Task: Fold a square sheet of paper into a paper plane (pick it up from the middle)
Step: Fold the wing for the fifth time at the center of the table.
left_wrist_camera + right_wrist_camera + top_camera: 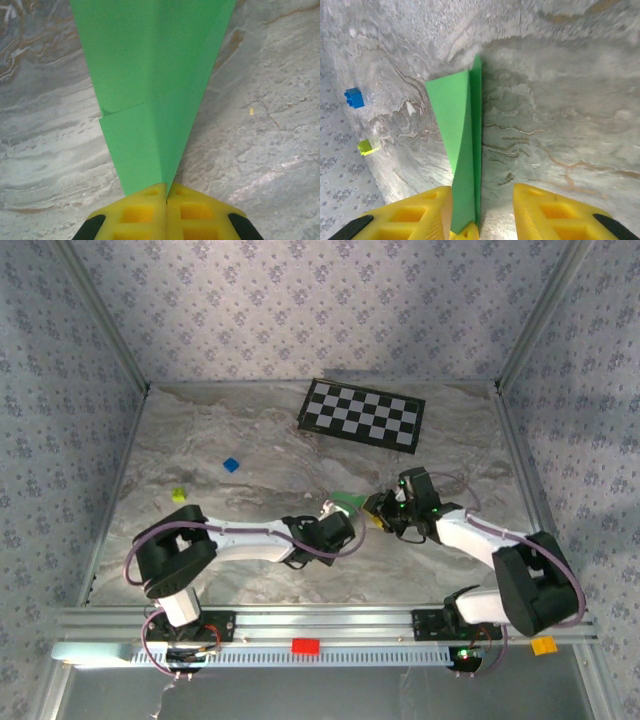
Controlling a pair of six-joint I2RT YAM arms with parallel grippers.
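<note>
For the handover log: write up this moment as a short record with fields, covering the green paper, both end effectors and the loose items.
paper: paper plane, green, folded along a centre crease
left end effector: shut on the paper plane's narrow end
right end effector: open, one finger on each side of the paper plane
loose items: blue block and yellow-green block on the table, left of the plane
checkerboard: flat, far side of the table
</note>
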